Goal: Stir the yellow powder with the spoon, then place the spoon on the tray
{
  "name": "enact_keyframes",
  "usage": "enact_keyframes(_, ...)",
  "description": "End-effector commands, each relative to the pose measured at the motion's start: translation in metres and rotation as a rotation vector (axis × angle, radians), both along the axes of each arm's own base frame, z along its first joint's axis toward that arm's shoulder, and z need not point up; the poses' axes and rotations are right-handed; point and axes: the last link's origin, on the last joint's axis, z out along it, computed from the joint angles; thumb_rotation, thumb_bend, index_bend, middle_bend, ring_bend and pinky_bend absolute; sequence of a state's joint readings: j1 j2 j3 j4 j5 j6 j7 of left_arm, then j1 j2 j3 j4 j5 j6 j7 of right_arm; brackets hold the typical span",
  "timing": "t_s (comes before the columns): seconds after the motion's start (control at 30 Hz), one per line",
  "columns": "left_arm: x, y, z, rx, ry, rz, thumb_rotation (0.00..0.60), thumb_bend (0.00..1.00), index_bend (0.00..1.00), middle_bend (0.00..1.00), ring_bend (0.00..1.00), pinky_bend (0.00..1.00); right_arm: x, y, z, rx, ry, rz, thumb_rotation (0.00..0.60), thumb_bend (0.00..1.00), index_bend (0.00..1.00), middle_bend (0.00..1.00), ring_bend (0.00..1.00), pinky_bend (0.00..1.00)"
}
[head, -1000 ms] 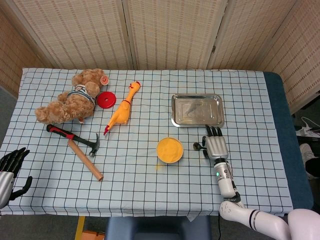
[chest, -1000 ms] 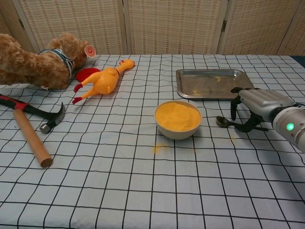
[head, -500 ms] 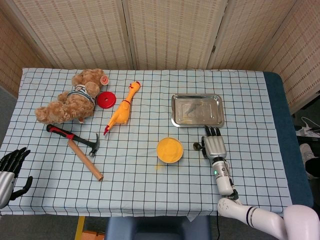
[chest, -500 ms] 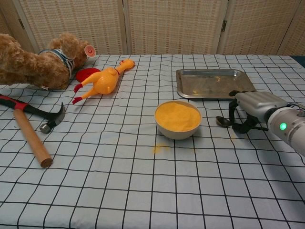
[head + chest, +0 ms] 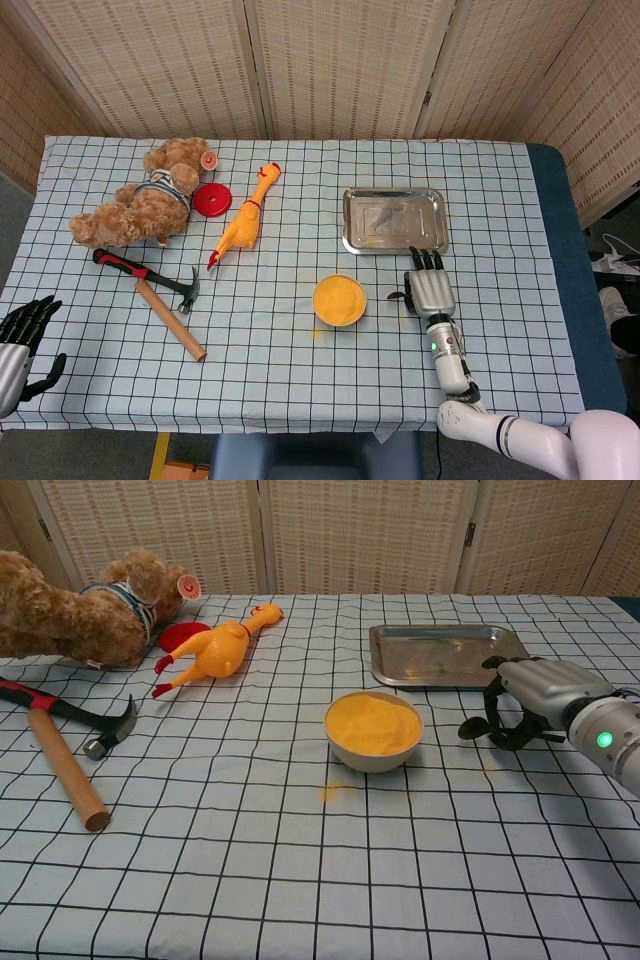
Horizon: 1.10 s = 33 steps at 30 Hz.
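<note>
The right robot hand (image 5: 530, 702) has closed around the spoon (image 5: 472, 729) and raised it off the table (image 5: 300, 880) — half a second ago the spoon bowl lay on the cloth, now it hangs clear, poking out on the hand's inner side. The bowl of yellow powder (image 5: 373, 728) sits just inward of the hand, the tray (image 5: 445, 651) just beyond it. Stirring looks ready to begin. The left robot hand (image 5: 22, 340) rests open, well apart.
</note>
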<state>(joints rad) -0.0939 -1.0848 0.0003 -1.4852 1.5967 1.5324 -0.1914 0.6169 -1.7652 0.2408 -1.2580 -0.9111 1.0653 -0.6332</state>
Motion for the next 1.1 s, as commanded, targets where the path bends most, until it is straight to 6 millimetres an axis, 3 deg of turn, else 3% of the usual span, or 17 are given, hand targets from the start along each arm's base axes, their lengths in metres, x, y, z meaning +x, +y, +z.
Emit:
enact_keyframes(0.03,0.0,0.0,0.0,-0.002,0.001,0.0,0.6,0.46,0.0,0.0,0.0,0.09,0.007,0.001,0.006,-0.016,-0.023,0.028,0.6,0.32,0.66,0.04,0.0,0.0)
enact_keyframes(0.33,0.001,0.0,-0.001,-0.007,0.002,0.0,0.6,0.46,0.0,0.0,0.0,0.09,0.045,-0.002,0.017,-0.041,-0.087,0.113,0.6,0.32,0.66,0.04,0.0,0.0)
enact_keyframes(0.6,0.002,-0.002,-0.001,-0.007,-0.005,-0.003,0.6,0.46,0.0,0.0,0.0,0.09,0.088,-0.01,-0.007,-0.003,-0.071,0.19,0.6,0.32,0.66,0.04,0.0,0.0)
enact_keyframes(0.73,0.002,-0.002,0.0,-0.007,-0.006,-0.003,0.6,0.46,0.0,0.0,0.0,0.09,0.095,-0.011,-0.013,0.004,-0.065,0.203,0.6,0.32,0.66,0.04,0.0,0.0)
enact_keyframes(0.83,0.002,-0.003,0.001,-0.008,-0.014,-0.005,0.6,0.46,0.0,0.0,0.0,0.09,0.114,-0.011,-0.028,0.017,-0.002,0.262,0.6,0.32,0.65,0.04,0.0,0.0)
enact_keyframes(1.1,0.002,-0.004,0.004,-0.012,-0.027,-0.013,0.6,0.46,0.0,0.0,0.0,0.09,0.12,-0.001,-0.037,0.027,0.089,0.295,0.6,0.32,0.58,0.04,0.0,0.0)
